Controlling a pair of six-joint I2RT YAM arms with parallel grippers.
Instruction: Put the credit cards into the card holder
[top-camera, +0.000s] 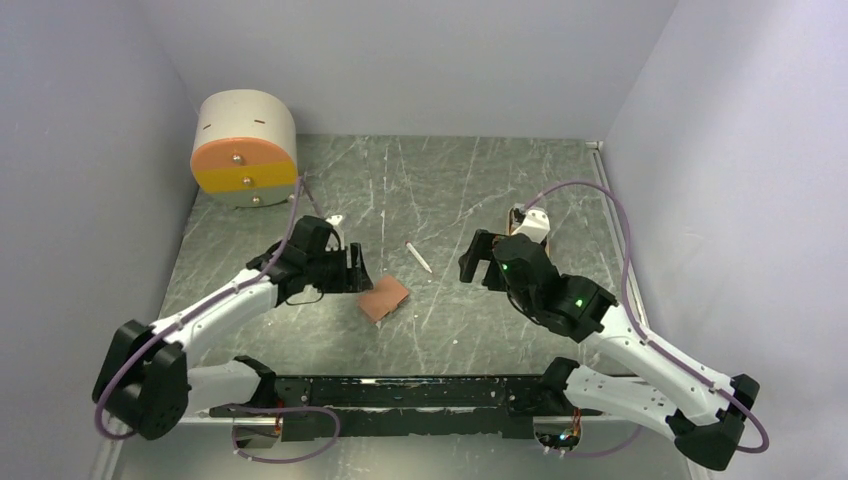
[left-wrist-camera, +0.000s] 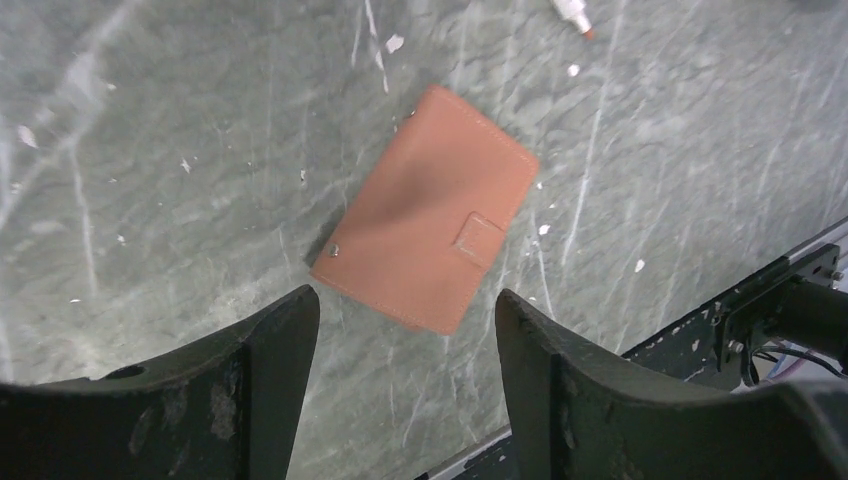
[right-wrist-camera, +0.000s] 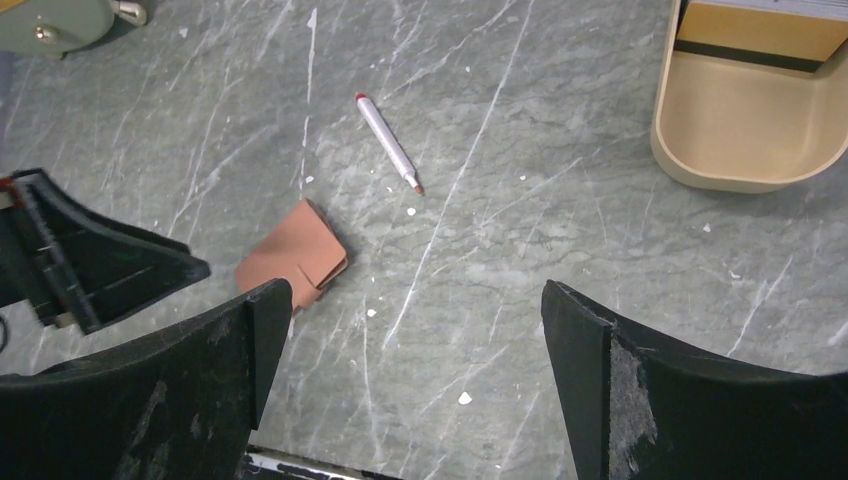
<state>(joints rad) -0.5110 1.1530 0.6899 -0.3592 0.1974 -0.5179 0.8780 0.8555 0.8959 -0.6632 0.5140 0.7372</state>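
Barely begun, judging by the layout: nothing yet slid into the card holder (left-wrist-camera: 425, 210), and no card in either grip. Just below and ahead of the left gripper (top-camera: 358, 272), whose jaws are parted and empty, lies that holder, shut with its flap down, flat on the table (left-wrist-camera: 150, 150). Right gripper (top-camera: 480, 262) spread wide, also empty. No sure sight of the credit cards; possibly the yellowish slab (right-wrist-camera: 760, 30) with a dark band, at the back of the beige tray (right-wrist-camera: 700, 175) beyond and right of the right jaws, but cannot tell. Left to do: open the flap, fetch the cards, insert them.

Holder: tan, leather-like, stitched edge, rounded corners, small square tab, metal stud. Table: grey-green, marbled, scratched, flecked with white. Tray: smooth, matte, round-cornered. Between the grippers, a slim white pen (right-wrist-camera: 388, 142) with a red tip.
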